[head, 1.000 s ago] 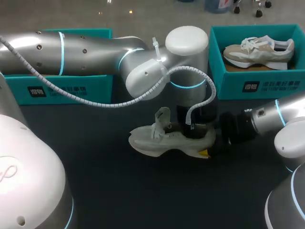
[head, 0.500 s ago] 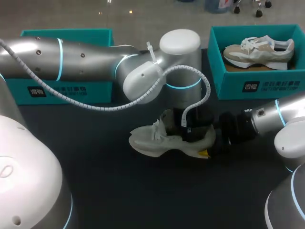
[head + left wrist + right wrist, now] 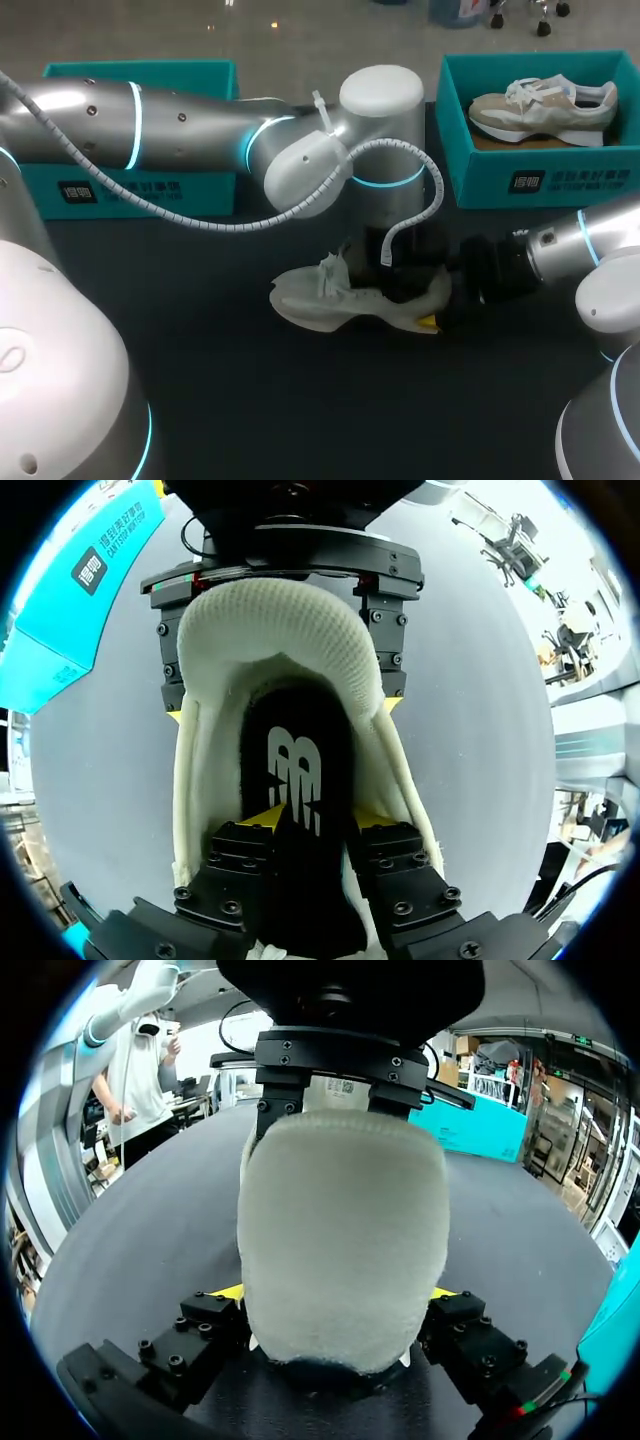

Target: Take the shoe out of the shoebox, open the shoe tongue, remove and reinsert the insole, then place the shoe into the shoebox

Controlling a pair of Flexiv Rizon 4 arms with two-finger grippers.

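A: Where is the shoe (image 3: 340, 300)?
B: Mid-worktop (image 3: 260, 400), toe toward 9 o'clock. Left fingers (image 3: 258, 818) are open over the black insole (image 3: 295, 770) inside it. Right fingers (image 3: 226, 1292) are closed on its heel at 3 o'clock.

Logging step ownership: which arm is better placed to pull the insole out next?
Left, most likely. The left gripper sits inside the shoe, fingers open over the black insole. The right gripper clamps the heel, better suited to holding.
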